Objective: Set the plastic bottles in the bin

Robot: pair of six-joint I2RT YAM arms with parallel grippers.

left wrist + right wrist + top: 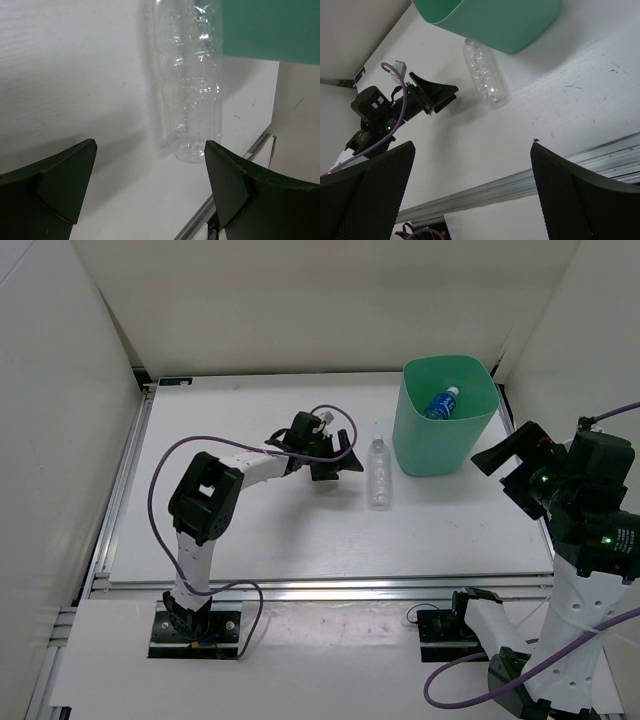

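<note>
left pincer (150, 155) spread, empty | clear bottle (192, 90) lies on tabletop (75, 75) just ahead, nearer one finger; bin (270, 25) beyond | risk: you close off-centre, the smooth round bottle rolls or squirts out against the bin wall

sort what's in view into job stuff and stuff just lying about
Job: clear bottle lying beside the bin; blue-label bottle inside the bin; open left gripper facing the clear bottle.
Just there: purple cable; metal rail.
</note>
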